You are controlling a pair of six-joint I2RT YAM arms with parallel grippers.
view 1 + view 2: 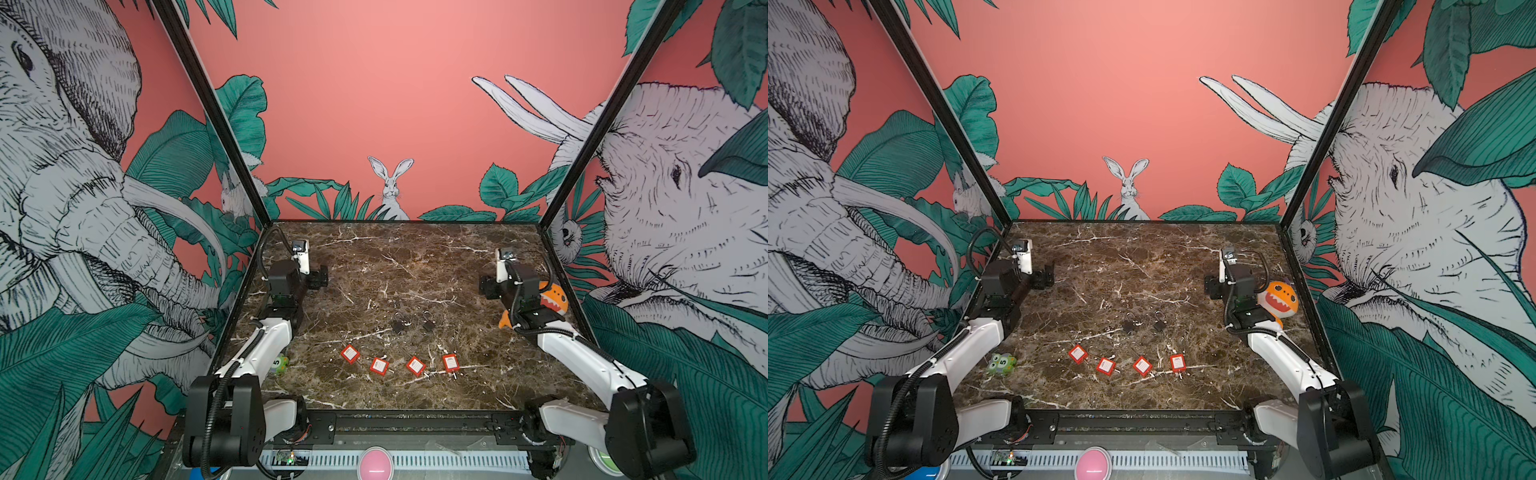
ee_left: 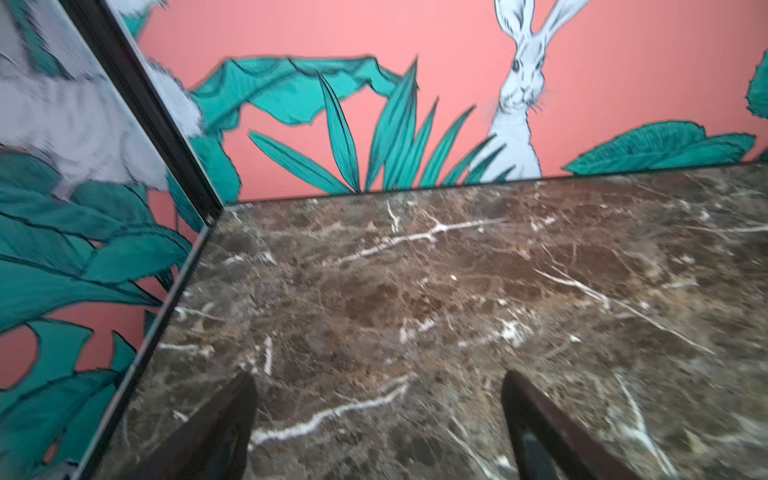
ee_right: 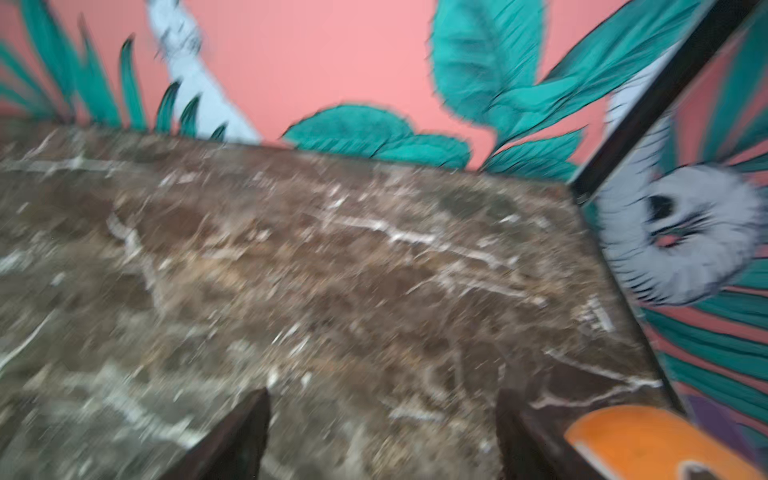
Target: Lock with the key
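While the left hand (image 2: 379, 374) and right hand (image 3: 382, 392) gape wide, two padlocks (image 1: 400, 324) (image 1: 429, 323) lie centrally on the counter (image 1: 415, 270), shackles toward its back edge. Four red tags (image 1: 350, 354) (image 1: 379, 366) (image 1: 415, 365) (image 1: 451, 362) lie nearer its front.

On the marble tabletop (image 1: 415, 266), an orange plush (image 1: 555, 300) sits at the right edge, a green toy (image 1: 1003, 364) at the left.

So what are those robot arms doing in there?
Nothing is being held yet. Both arms hover over the marble table, with the left tool and the right tool open and empty. Two dark padlocks lie in the middle, and four red white-labelled pieces sit in a row nearer the front. All are untouched, so no locking has started.
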